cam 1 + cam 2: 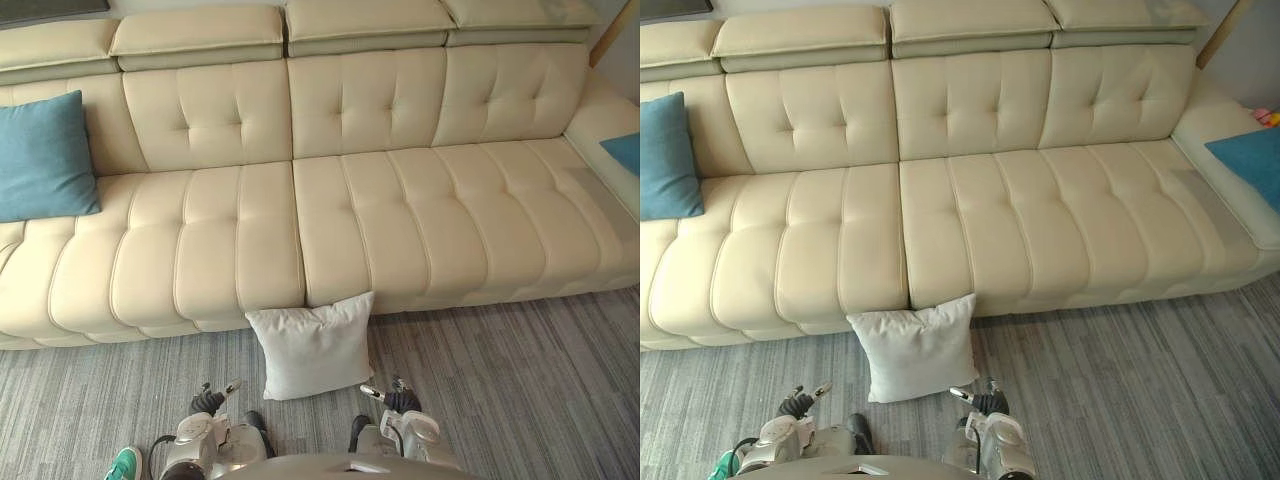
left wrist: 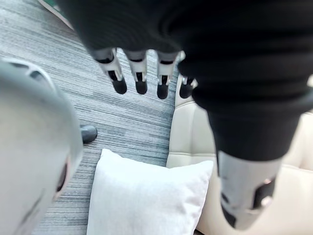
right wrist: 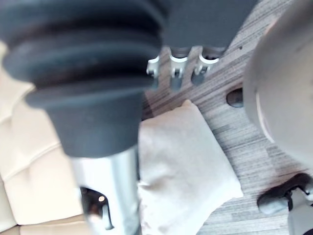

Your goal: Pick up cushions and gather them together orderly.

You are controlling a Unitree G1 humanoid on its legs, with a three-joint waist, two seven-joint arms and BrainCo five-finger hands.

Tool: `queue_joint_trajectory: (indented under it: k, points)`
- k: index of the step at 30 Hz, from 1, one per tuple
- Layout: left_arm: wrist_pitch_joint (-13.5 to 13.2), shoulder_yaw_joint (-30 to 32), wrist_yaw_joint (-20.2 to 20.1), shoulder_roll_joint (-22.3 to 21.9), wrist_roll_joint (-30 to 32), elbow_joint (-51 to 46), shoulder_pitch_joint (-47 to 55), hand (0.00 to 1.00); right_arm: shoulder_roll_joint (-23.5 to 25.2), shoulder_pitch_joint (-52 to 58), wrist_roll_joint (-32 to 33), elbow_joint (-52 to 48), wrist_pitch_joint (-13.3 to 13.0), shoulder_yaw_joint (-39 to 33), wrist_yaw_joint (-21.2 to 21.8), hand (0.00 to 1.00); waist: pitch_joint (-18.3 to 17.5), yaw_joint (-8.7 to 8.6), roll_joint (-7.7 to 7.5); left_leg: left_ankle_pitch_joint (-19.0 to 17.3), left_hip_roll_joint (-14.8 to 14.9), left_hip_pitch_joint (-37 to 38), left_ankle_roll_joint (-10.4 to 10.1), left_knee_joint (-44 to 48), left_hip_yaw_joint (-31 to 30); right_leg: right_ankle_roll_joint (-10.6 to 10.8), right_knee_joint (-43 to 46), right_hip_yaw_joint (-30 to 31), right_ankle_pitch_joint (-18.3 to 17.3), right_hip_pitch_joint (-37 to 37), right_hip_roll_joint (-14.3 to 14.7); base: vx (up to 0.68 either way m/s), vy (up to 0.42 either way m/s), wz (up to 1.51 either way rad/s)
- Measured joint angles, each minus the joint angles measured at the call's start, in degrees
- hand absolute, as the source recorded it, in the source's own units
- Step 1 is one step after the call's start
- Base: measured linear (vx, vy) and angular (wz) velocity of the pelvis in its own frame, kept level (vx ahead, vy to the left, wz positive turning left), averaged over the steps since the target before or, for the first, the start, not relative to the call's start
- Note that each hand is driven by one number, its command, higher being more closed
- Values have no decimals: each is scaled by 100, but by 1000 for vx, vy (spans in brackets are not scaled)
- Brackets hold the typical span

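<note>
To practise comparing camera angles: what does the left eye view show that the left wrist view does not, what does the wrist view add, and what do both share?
Left eye view: the left teal cushion against the backrest, the right teal cushion at the far end, the right hand. Left wrist view: the left hand close up, fingers straight, holding nothing. Both: the white cushion leaning on the cream sofa, on grey carpet.

Dark ribbed covers on left hand (image 2: 234, 63), right hand (image 3: 73, 63); silver fingers (image 2: 139, 73), dark tips.
</note>
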Motion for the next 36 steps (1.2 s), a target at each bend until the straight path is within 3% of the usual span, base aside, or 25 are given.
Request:
queue_joint_trajectory:
  k: [5,9,13,19,25,30,36]
  points:
    - [-1,-371,141,5,-108,-121,-287,0,-119,-254,-213,-297,8,184,-233,0,108,25,-59,-87,106,-671,110,484,3,-6,266,118,81,-585,2,-69,25,-5]
    - [-13,-564,309,-58,-456,-413,-668,0,-408,-808,-212,-863,-9,200,-470,0,560,2,-17,-424,381,-1449,237,1362,-3,-10,825,304,76,-1311,40,-175,92,-16]
    - [-48,-545,540,84,-675,-787,-1040,0,-725,-1311,-209,-1181,-11,204,-681,0,939,-32,20,-593,436,-2043,318,1796,77,-35,1316,598,-4,-2101,-17,-222,89,-16]
    - [-129,28,744,392,-1013,-1017,-1694,0,-969,-2232,159,-1160,5,90,-750,0,1438,-33,152,-572,649,-3286,389,2338,101,-84,1701,878,204,-3449,126,-128,-8,-20]
    - [-290,472,881,473,-1826,-1442,-2667,0,-1292,-3564,802,-1210,2,-274,-965,0,1980,-25,193,-550,767,-4777,613,3035,-70,-118,2749,945,64,-5045,75,-47,-25,11]
    - [-457,688,1182,534,-2305,-2009,-2945,0,-1636,-4362,1048,-1685,-131,-296,-1239,0,2087,84,212,-599,978,-6036,695,3715,-183,-170,3529,1013,-105,-6383,104,-53,-36,4]
    - [-599,722,1399,896,-2367,-2877,-3332,0,-2144,-5068,1158,-2081,-188,-101,-1363,0,2092,110,217,-662,1116,-7154,737,4269,-322,-248,4225,1068,-244,-7557,98,-65,-39,7]
